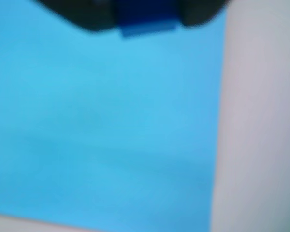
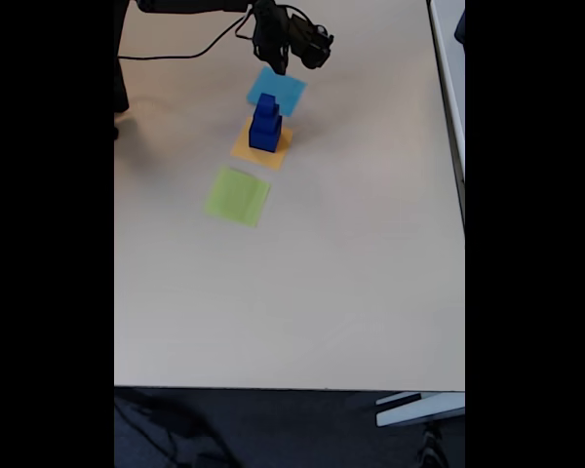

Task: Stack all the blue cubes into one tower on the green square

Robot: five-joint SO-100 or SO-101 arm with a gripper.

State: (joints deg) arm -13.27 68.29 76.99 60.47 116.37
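In the blurred wrist view a small dark blue cube [image 1: 147, 21] sits at the top edge between the black fingers [image 1: 87, 17] of my gripper [image 1: 147, 14], which is shut on it. It hangs close over the light blue paper square [image 1: 106, 125]. The fixed view shows the gripper [image 2: 276, 66] low at the far edge of that light blue square [image 2: 277, 90]. A stepped stack of dark blue cubes [image 2: 265, 125] stands on the orange-yellow square [image 2: 244, 149], just in front of the gripper. The green square [image 2: 237, 196] lies bare, nearer the camera.
The three paper squares lie in a diagonal row on a pale table [image 2: 351, 253]. The arm's black body and a cable [image 2: 190, 49] cross the far left. The table's right edge [image 2: 462, 195] and front edge are far from the squares.
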